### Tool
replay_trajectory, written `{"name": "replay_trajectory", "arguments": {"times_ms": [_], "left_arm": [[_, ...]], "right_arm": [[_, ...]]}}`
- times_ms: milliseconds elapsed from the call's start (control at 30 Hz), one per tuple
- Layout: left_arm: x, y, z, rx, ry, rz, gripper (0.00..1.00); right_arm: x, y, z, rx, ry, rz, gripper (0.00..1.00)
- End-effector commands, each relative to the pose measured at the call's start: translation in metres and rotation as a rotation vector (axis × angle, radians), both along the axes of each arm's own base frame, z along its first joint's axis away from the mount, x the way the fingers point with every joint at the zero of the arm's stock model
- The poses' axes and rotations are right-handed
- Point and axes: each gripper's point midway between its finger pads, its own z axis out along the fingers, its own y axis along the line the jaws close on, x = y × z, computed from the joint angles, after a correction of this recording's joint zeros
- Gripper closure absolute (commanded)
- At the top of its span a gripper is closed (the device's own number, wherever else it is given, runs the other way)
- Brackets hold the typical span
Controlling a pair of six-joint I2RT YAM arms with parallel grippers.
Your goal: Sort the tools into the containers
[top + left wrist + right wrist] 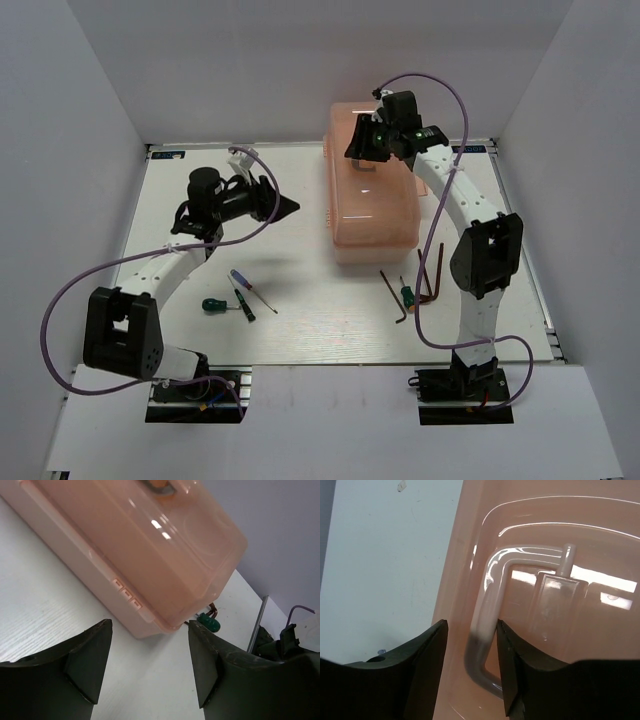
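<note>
Straddling the lid handle: right claw is down over the toolbox, fingers apart with one bar of the handle between them. One finger looks to be against the bar and there's a gap on the other side, so it's not clamped. Toolbox is closed and sits at the far edge of the table, just right of the middle.

Left claw hangs above the table left of the toolbox, aimed at its side wall, fingers apart with nothing between.

Tools are all out on the table. Stubby green driver, purple driver and black driver are bunched toward the near edge, left of middle. Hex keys and green driver lie just off the toolbox's near side, toward the right edge.
</note>
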Motion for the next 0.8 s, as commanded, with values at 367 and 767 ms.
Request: {"name": "replay_trajectory", "arguments": {"times_ms": [367,767], "left_arm": [[0.034,-0.054,0.052,-0.052,-0.112,-0.08,0.28],[0.063,-0.11,0.06,-0.054,-0.124,-0.112,0.28]], "right_arm": [[-0.022,0.012,0.032,0.184,0.066,0.084,0.56],[-0.026,0.005,0.051,0.245,0.067,0.092,0.56]]}}
